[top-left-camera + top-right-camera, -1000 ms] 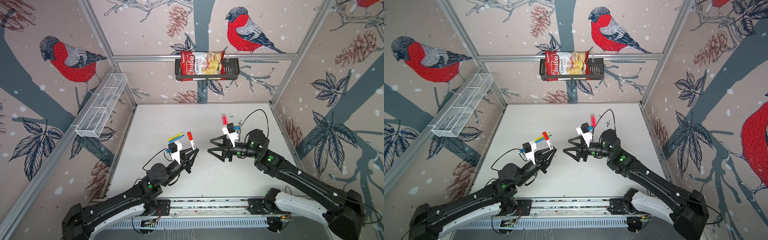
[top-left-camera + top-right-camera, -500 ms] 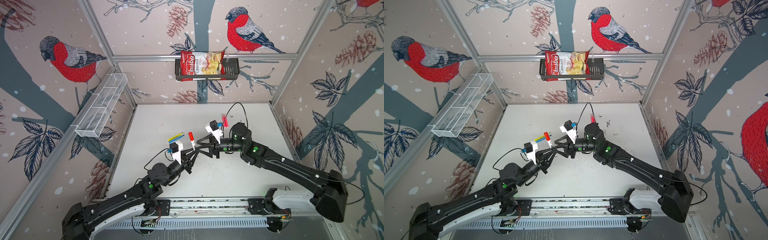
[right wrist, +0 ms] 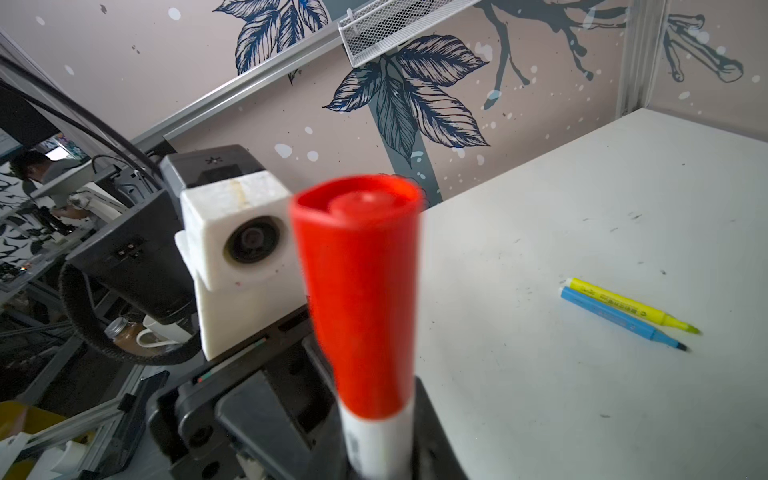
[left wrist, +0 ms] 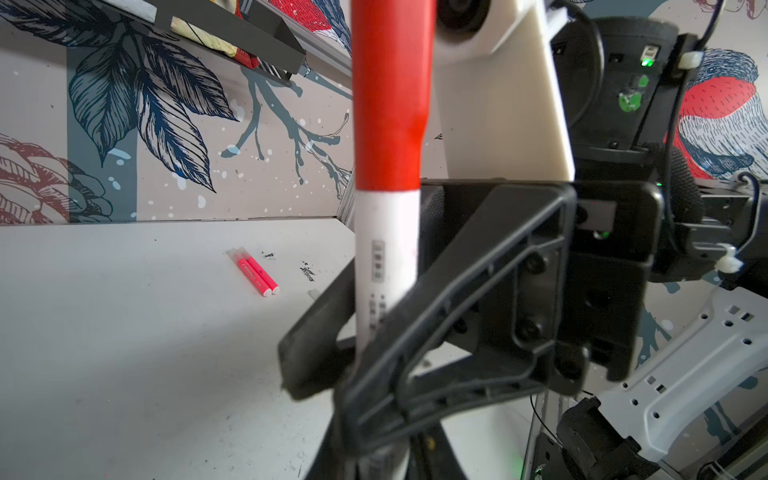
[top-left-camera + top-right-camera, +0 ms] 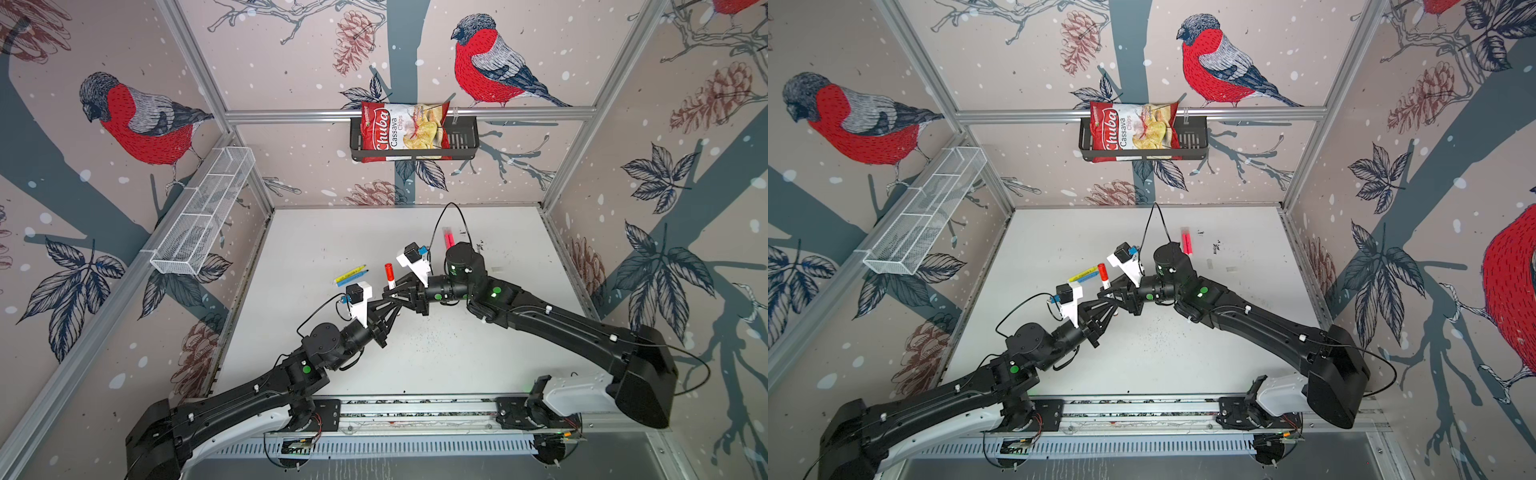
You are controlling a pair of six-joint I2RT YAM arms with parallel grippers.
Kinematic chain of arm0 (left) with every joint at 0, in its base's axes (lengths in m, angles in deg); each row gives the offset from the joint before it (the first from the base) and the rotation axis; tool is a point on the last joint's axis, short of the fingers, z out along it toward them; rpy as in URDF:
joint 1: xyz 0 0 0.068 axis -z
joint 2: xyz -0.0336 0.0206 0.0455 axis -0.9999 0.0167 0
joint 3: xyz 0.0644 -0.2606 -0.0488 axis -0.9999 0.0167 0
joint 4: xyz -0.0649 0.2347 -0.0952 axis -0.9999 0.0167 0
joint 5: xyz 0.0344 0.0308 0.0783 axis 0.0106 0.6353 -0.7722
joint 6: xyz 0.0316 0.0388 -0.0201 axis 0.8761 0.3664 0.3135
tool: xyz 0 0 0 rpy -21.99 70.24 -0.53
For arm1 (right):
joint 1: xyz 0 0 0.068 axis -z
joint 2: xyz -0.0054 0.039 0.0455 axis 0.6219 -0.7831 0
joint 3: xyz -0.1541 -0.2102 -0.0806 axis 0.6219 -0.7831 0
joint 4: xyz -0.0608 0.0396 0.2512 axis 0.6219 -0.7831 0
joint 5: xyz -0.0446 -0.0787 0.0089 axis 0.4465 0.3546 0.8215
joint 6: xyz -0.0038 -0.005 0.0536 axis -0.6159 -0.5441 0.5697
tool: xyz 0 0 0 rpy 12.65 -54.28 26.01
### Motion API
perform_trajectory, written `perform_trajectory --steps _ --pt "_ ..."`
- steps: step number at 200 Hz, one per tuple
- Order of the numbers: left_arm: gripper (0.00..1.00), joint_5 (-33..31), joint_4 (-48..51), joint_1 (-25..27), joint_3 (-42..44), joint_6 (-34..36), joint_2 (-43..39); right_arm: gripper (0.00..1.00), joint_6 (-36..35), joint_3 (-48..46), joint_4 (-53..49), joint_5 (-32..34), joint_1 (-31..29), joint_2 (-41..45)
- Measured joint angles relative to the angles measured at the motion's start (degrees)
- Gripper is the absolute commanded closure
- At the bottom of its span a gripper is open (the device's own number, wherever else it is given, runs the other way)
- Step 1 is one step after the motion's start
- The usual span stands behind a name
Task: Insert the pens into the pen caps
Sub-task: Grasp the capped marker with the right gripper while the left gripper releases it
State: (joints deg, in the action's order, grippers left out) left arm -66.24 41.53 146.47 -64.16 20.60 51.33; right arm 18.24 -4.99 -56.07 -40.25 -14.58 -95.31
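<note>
A white pen with a red cap stands upright above the middle of the table. My left gripper is shut on its lower end. My right gripper has reached across and is shut on the white body just above, below the red cap. A yellow pen and a blue pen lie uncapped side by side, left of the grippers. Two pink pens with clear caps lie at the back.
A black basket with a chips bag hangs on the back wall. A white mesh basket is fixed to the left wall. The arms' rail runs along the table's front edge. A small whitish piece lies near the pink pens.
My right gripper swung left from the table's middle right to the pen that my left gripper holds, and closed on it. The left arm and the pen barely moved.
</note>
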Motion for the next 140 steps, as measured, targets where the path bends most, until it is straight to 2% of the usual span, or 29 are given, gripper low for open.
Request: perform_trajectory --steps 49,115,140 --pt "1.0 -0.1 0.7 0.0 -0.5 0.0 -0.4 0.98 -0.5 0.6 -0.6 0.1 0.2 0.0" --pt "1.0 -0.4 1.2 0.0 -0.5 0.0 -0.8 1.0 -0.5 1.4 -1.2 0.0 0.3 -0.5" --pt "0.64 -0.5 1.1 0.0 -0.6 0.0 -0.2 1.0 -0.5 2.1 -2.8 0.1 0.7 -0.5"
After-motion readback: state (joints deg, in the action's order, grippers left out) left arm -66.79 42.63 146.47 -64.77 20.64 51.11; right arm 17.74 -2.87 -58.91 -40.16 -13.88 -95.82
